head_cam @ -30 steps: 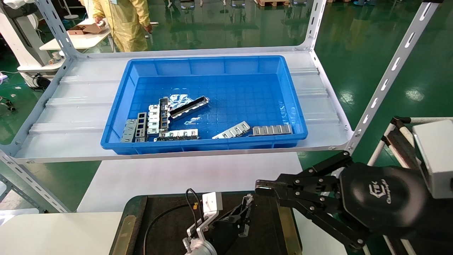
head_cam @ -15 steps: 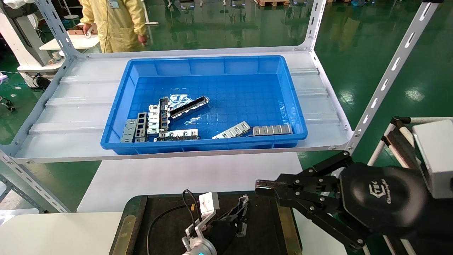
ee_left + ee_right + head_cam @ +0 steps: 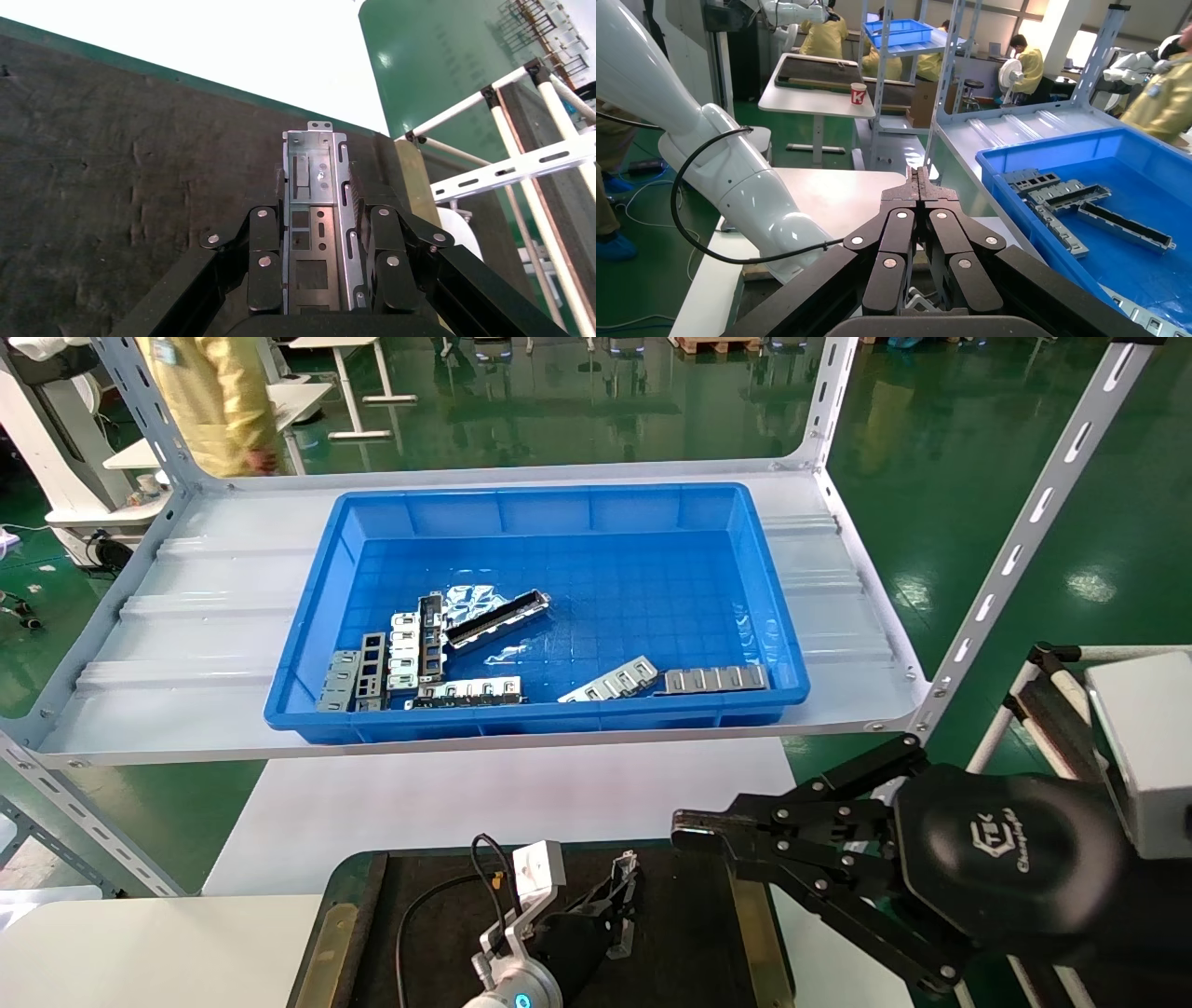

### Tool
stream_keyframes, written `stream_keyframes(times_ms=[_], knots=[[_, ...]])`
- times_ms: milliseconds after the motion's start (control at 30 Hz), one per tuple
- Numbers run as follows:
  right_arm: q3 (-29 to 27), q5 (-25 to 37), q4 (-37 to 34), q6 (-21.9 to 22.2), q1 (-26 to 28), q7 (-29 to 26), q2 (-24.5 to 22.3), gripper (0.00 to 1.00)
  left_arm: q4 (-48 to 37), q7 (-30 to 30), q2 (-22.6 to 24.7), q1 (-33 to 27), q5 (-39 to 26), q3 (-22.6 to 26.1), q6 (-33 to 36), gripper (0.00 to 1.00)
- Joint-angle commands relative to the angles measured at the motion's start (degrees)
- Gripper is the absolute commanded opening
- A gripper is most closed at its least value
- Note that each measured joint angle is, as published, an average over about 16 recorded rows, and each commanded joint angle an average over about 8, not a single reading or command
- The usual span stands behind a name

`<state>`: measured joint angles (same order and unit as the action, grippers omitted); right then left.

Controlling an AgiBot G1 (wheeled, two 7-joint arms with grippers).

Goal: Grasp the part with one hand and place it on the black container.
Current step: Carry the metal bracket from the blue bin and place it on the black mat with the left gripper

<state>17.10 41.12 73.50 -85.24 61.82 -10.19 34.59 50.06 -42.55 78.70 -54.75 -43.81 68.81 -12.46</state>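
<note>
Grey metal shows between the black fingers (image 3: 261, 242) of the left gripper (image 3: 320, 217): the part (image 3: 318, 210), a narrow strip with raised edges and rectangular cutouts, is clamped along its two long sides, and its free end sticks out past the fingertips. The head view places this gripper (image 3: 622, 889) low over the black tray (image 3: 703, 933), near the tray's far edge and its brass-coloured right strip. Whether the part already touches the tray surface cannot be told.

The right gripper (image 3: 684, 831) hangs beside the tray's right edge with its fingers pressed together on nothing, apparently idle.

The blue bin (image 3: 559, 724) on the shelf beyond holds the other strips.

The likely remaining step is to set the part down and let go. The main risk, as I judge it, is position: the part's tip points toward the tray's far edge, so a release there could leave it overhanging or sliding off. Letting go while the part is above the surface could make the thin metal bounce or tip onto its side. Opening the fingers unevenly could drag it askew.
</note>
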Motion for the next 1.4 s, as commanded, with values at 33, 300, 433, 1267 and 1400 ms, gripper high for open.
stream_keyframes(times_ms=[33, 300, 433, 1267, 1400], knots=[[0.01, 0.00, 0.00, 0.00, 0.00, 0.00, 0.00, 0.00, -0.47, -1.33, 0.01, -0.38, -0.52, 0.82, -0.32, 0.00], [0.03, -0.02, 0.00, 0.01, 0.01, 0.02, -0.01, 0.00, -1.49, -6.89, 0.02, -1.58, -2.79, 3.64, -1.47, 0.00], [0.04, -0.03, 0.00, 0.02, 0.01, 0.02, -0.02, 0.00, -1.80, -9.57, 0.03, -1.99, -4.08, 4.96, -2.11, 0.00], [0.12, -0.08, 0.00, 0.05, 0.03, 0.06, -0.05, 0.00, -4.80, -27.01, -0.01, -2.16, -15.15, 11.77, -7.25, 0.00], [0.13, -0.09, 0.00, 0.06, 0.03, 0.06, -0.05, 0.00, -5.20, -30.02, -0.01, -1.93, -17.63, 12.82, -8.27, 0.00]])
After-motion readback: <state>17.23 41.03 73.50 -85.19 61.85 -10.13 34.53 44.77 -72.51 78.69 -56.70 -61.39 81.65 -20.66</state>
